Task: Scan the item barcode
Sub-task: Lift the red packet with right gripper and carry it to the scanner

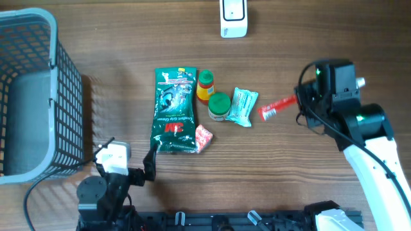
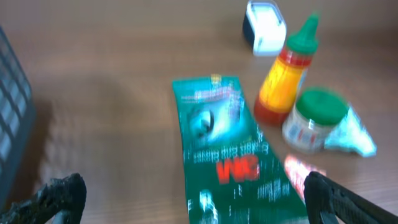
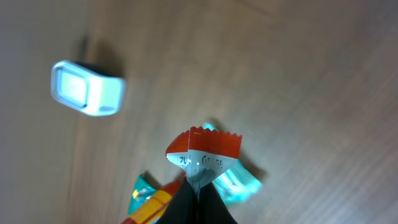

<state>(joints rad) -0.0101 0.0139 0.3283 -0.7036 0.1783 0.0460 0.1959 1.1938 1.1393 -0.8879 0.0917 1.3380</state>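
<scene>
The right gripper [image 3: 199, 190] pinches a small red-and-white sachet [image 3: 203, 151] by one end, its dark fingers pressed together on the crinkled foil. The sachet's free end, with its saw-tooth seal, sticks out past the fingertips, the wood-grain table [image 3: 298, 74] behind it. Seen from overhead, the sachet sits to the right of the cluster of goods and well apart from the white, rounded plastic scanner [image 1: 233, 18] at the table's far edge. The left gripper [image 2: 193, 183] hangs with its jaws spread wide and holds nothing, its rough black fingers [image 2: 59, 198] framing a glossy green packet [image 2: 227, 155] that lies flat on the wood. Beside the packet stand a squeeze bottle [image 2: 283, 87], yellow over red with a green conical cap, and a squat clear jar [image 2: 314, 121] with a round green lid. A crumpled pale-teal pouch [image 2: 354, 138] lies against the jar. A small pink wrapper [image 1: 203, 137] lies at the packet's near corner. A grey basket [image 1: 67, 109] of plastic lattice fills the table's left side.
</scene>
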